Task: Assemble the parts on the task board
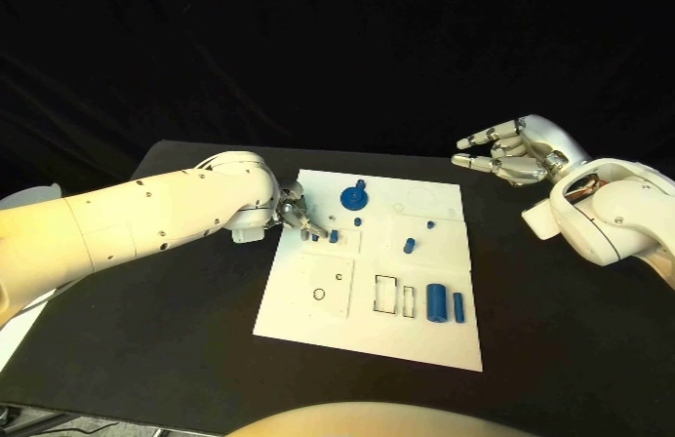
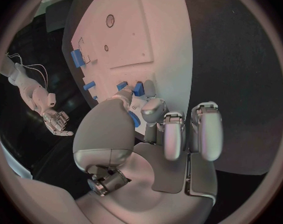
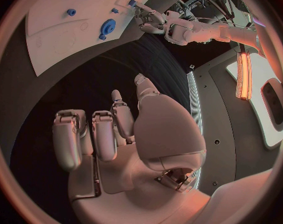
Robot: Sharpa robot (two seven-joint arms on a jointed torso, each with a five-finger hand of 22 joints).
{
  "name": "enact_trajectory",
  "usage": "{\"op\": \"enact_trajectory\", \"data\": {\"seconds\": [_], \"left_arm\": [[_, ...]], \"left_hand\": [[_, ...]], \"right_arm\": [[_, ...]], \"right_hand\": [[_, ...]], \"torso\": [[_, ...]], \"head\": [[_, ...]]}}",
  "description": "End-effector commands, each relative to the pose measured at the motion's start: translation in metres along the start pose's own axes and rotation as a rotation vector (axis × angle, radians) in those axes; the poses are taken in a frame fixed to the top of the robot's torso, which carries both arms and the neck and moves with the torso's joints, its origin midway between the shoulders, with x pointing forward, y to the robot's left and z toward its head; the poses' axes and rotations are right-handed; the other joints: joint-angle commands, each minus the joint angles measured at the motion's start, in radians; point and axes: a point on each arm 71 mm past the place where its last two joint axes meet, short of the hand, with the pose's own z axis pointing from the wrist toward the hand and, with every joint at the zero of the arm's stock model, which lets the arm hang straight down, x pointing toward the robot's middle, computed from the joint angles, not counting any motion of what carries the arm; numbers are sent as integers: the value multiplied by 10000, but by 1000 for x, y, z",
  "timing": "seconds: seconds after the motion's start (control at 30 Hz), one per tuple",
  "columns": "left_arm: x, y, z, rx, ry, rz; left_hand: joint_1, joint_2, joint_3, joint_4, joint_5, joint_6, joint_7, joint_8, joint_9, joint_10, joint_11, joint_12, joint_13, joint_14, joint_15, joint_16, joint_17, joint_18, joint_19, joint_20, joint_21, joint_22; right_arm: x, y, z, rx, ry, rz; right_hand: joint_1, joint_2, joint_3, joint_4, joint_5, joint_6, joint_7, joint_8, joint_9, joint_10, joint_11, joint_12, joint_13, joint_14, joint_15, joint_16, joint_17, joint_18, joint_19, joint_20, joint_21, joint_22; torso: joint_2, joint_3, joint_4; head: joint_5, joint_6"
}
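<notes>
Left hand (image 1: 299, 216) low at task board's (image 1: 331, 325) left edge, fingertips pinching a small blue part (image 2: 134, 119) just above the board. Right hand (image 1: 509, 154) raised off board's far right corner, fingers spread, holding nothing. Blue gear (image 1: 355, 198), two blue cylinders (image 1: 446, 302) on the board; board on black bench (image 1: 155, 339).

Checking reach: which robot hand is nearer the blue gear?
Left. Left robot hand sits at the task board's edge beside the blue gear; right robot hand hovers off-board.
</notes>
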Motion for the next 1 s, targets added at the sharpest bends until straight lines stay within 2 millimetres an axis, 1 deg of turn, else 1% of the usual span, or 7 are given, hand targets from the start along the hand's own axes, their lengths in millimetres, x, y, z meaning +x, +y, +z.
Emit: {"op": "enact_trajectory", "data": {"seconds": [0.03,0.33,0.47,0.63,0.77,0.87,1.0], "left_arm": [[0,4,1,-2,-267,-773],[-6,5,0,903,-882,-2754],[-9,7,-1,1281,-991,-3886],[-12,11,-2,1543,-1141,-4573],[-14,14,-4,1765,-1353,-4986],[-16,15,-5,2013,-1618,-5291],[-19,14,-9,2656,-1966,-5737]], "left_hand": [[46,48,-243,129,-54,-19,79,-69,-60,-96,29,-58,-62,1036,-25,31,2630,-95,648,-39,-143,1640],[122,229,-1120,407,-73,-237,167,-146,-193,-377,101,-386,-405,1036,4,31,2630,2,523,-21,-545,1324],[-469,406,-1827,442,-669,-375,217,-129,-228,-545,143,-555,-605,1036,25,31,2630,17,504,-4,-626,1273],[-382,569,-2089,421,-607,-553,276,-134,-268,-824,193,-947,-1063,1036,59,31,2630,105,383,26,-1007,976],[91,654,-2225,405,-446,-794,369,-172,-333,-1300,277,-1682,-1898,1036,117,31,2630,223,213,81,-1556,552],[678,874,-2152,346,-227,-999,445,-194,-379,-1710,347,-2332,-2651,1019,170,-8,2574,346,44,127,-2143,98],[1820,1058,-1853,127,-98,-1436,643,-274,-461,-2351,517,-3032,-3363,640,318,-873,1414,698,-553,234,-3966,-1300]], "right_arm": [[2,0,0,-78,261,11],[3,-2,0,-28,310,21],[4,-3,1,6,334,26],[6,-5,1,67,369,33],[7,-6,1,153,424,37],[9,-8,1,272,541,8],[12,-9,1,362,690,-112]], "right_hand": [[44,80,-53,-1,89,-5,-34,23,11,-65,-2,-43,483,746,-58,-63,1310,195,270,-34,-44,1205],[52,94,-59,5,137,-8,-34,21,10,-66,-3,-43,480,745,-58,-67,1306,194,273,-35,-42,1211],[52,94,-59,5,137,-8,-34,21,10,-66,-3,-43,480,745,-58,-67,1306,194,273,-35,-42,1211],[59,100,-61,6,159,-9,-33,20,10,-72,-3,-55,471,743,-59,-73,1297,198,264,-35,-51,1194],[69,107,-61,6,180,-10,-33,19,9,-120,-3,-153,407,733,-59,-102,1251,205,248,-36,-68,1164],[169,151,-52,-15,225,-20,-32,15,7,-448,-9,-796,-11,668,-63,-270,1008,254,129,-40,-193,949],[632,281,143,-173,177,10,-49,26,9,-1672,-48,-3602,-1949,553,-105,-616,582,369,-145,-86,-510,444]], "torso": [[-5,1,18],[2,-6,8],[2,1,0],[5,-2,7],[5,-2,15],[3,-6,12],[5,-3,15]], "head": [[-31,46],[-36,89],[-50,112],[-64,117],[-83,111],[-103,127],[-146,145]]}}
